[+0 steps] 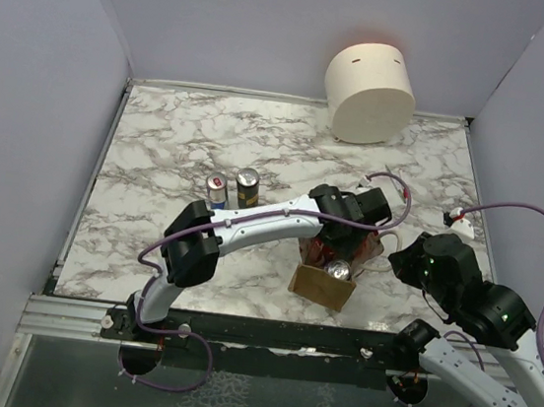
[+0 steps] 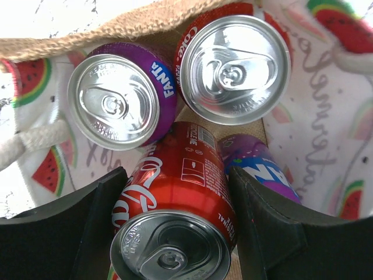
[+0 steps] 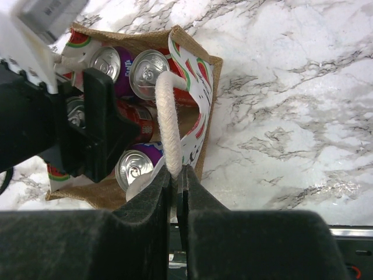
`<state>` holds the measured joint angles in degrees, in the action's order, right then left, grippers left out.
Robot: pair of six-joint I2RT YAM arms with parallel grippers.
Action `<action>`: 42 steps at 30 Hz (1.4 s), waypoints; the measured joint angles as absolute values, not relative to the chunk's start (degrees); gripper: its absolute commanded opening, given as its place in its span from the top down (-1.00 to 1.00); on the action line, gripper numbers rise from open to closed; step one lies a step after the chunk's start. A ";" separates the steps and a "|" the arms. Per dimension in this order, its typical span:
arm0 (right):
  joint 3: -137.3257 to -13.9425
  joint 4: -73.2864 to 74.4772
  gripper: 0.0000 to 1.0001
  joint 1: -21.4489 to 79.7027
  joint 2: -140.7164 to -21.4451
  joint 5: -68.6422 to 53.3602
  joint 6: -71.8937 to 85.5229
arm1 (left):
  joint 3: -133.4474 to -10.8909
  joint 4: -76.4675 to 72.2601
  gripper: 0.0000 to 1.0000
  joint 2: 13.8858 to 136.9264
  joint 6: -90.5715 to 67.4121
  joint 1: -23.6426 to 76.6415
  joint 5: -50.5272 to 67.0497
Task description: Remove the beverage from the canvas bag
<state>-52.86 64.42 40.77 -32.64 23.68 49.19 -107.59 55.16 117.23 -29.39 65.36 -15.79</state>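
The canvas bag [image 1: 319, 286] stands on the marble table near the front edge, between the two arms. Its lining has a watermelon print [image 2: 41, 169]. It holds several cans. My left gripper [image 2: 175, 175] reaches down into the bag, its jaws closed on either side of a red Coca-Cola can [image 2: 175, 204]. Around it are a second Coke can [image 2: 233, 67] and two purple Fanta cans [image 2: 119, 102] [image 2: 262, 166]. My right gripper [image 3: 178, 172] is shut on the bag's white rope handle [image 3: 168, 122] at the bag's right side and holds it up.
Two cans [image 1: 216, 190] [image 1: 247, 187] stand on the table to the left of the bag. A large cream cylinder [image 1: 370, 91] stands at the back by the wall. Grey walls close the table on three sides.
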 measured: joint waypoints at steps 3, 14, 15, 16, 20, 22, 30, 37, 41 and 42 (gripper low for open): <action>-52.86 64.42 0.87 40.77 -32.64 23.68 49.21 | -110.41 57.08 1.00 116.79 -29.12 65.36 -15.79; -52.86 64.42 0.87 40.77 -33.12 23.68 49.21 | -117.91 59.40 1.00 109.71 -28.27 65.43 -15.94; -52.86 64.42 0.87 40.77 -33.23 23.68 49.21 | -118.08 59.44 1.00 108.75 -28.12 65.36 -15.99; -52.86 64.42 0.87 40.77 -33.34 23.68 49.21 | -118.28 59.48 1.00 107.83 -27.88 65.32 -16.10; -52.86 64.42 0.87 40.77 -33.71 23.68 49.21 | -119.46 59.68 1.00 104.95 -26.96 64.90 -16.58; -52.86 64.42 0.87 40.77 -33.71 23.68 49.21 | -121.05 59.83 1.00 104.07 -26.17 64.47 -17.15; -52.86 64.42 0.87 40.77 -33.71 23.68 49.21 | -124.81 59.42 1.00 99.79 -24.91 57.91 -21.19; -52.86 64.42 0.87 40.77 -33.71 23.68 49.21 | -123.48 60.05 1.00 94.61 -24.95 49.87 -26.92; -52.86 64.42 0.87 40.77 -33.76 23.68 49.21 | -120.92 61.45 1.00 92.82 -25.04 46.81 -30.06; -52.86 64.42 0.87 40.77 -33.82 23.68 49.19 | -119.94 61.93 1.00 92.38 -25.12 45.95 -30.59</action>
<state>-52.86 64.42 40.77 -33.82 23.68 49.19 -119.94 61.93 92.38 -25.12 45.95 -30.59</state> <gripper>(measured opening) 0.067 0.682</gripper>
